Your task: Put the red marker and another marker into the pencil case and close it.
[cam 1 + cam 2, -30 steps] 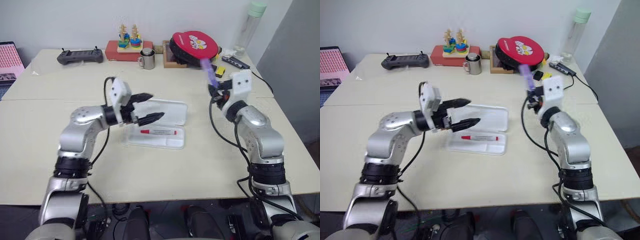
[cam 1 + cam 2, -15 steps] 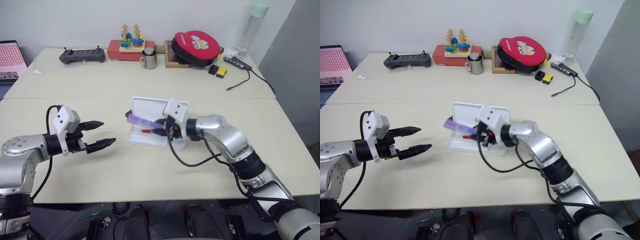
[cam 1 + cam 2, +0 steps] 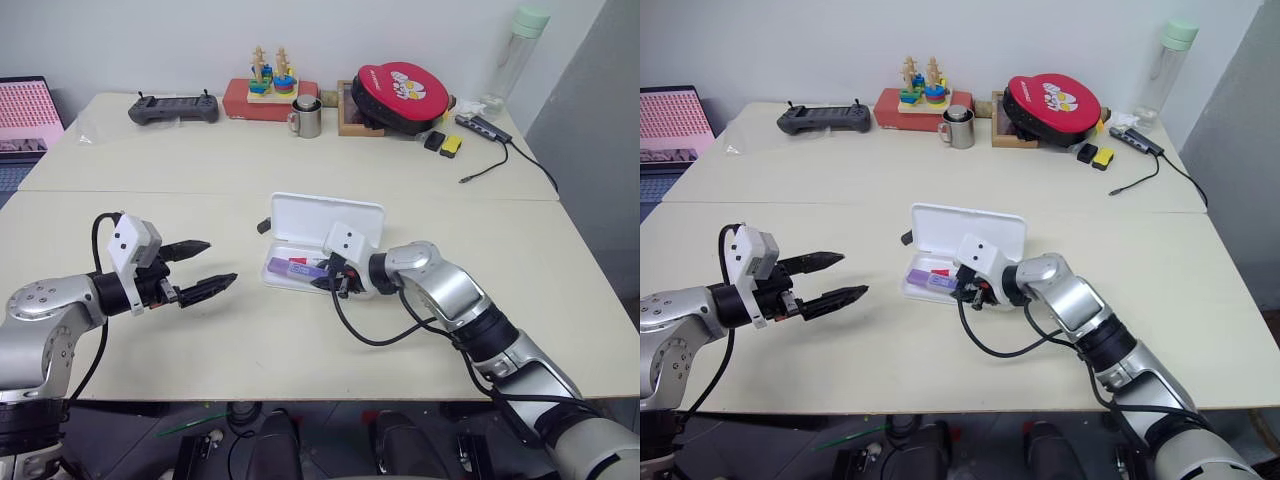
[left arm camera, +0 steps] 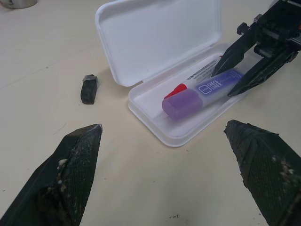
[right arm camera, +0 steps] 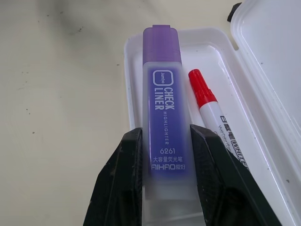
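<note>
The right gripper (image 5: 162, 155) pinches the short lilac-bodied, purple-capped marker (image 5: 163, 113) over the near half of the open flat white plastic pencil case (image 4: 141, 42), beside the slim white red-capped marker (image 5: 207, 101) lying inside. The left gripper (image 3: 195, 268), fingers spread, hovers well left of the case.

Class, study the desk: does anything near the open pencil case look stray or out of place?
A small dark stub lies loose on the table beside the hinge corner of the pencil case, outside it. Nothing looks spilled or damaged.
</note>
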